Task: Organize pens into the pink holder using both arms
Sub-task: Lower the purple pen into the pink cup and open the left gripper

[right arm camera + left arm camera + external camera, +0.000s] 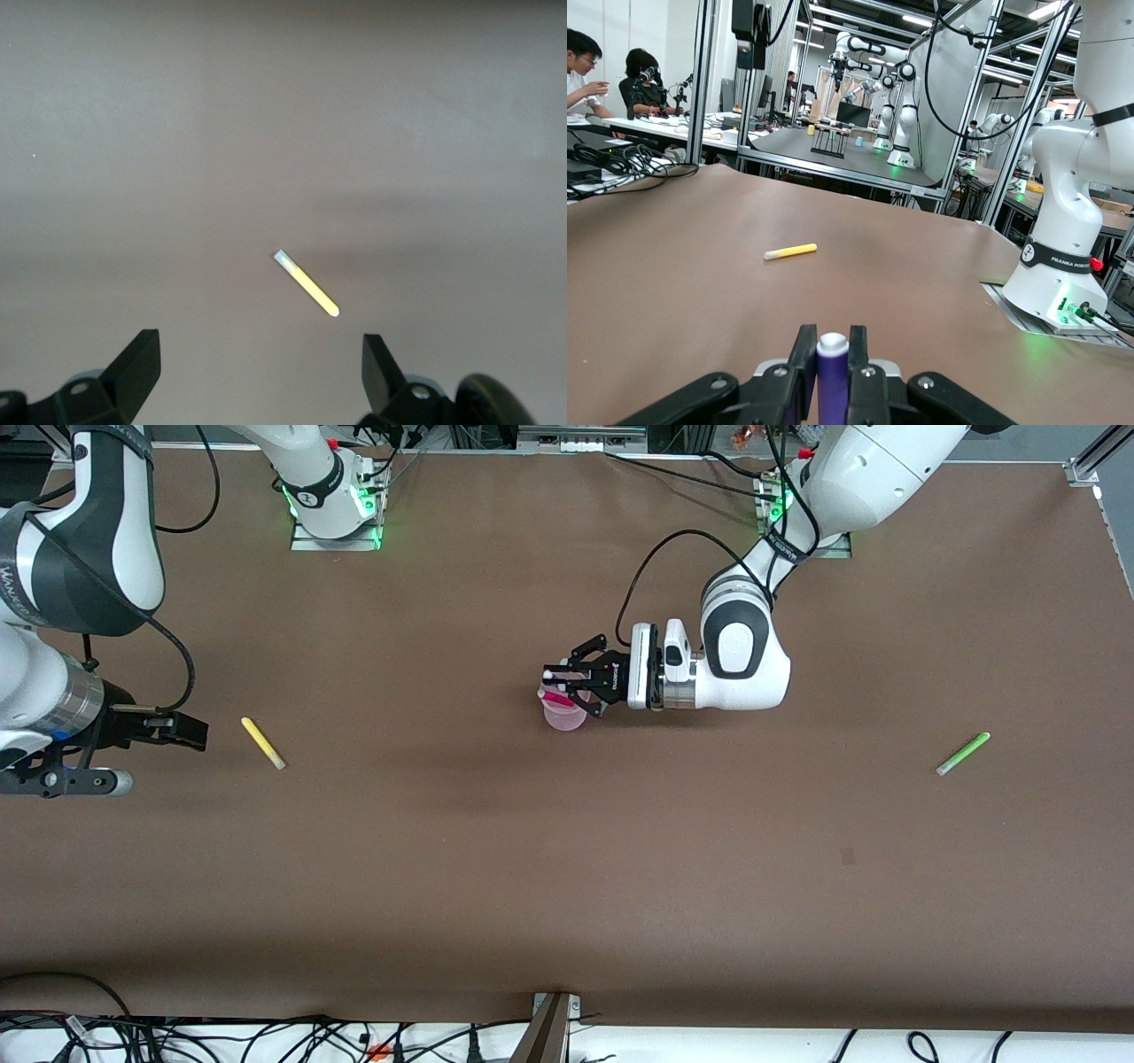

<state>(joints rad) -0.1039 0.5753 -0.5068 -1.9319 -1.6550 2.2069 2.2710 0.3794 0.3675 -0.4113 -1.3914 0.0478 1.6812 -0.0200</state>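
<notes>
4 pens, 1 pink holder (564,715), 2 arms. Holder stands mid-desk (567,868) w/ magenta pen (558,700) in it. Purple pen (832,376) is clamped between left gripper (555,682) fingers (803,372), just over holder rim, pale tip poking out past them. Yellow pen (263,743) lies flat toward right arm's end; right gripper (261,363) hangs above it, fingers spread wide, pen between them but well below. Green pen (963,754) lies toward left arm's end.
</notes>
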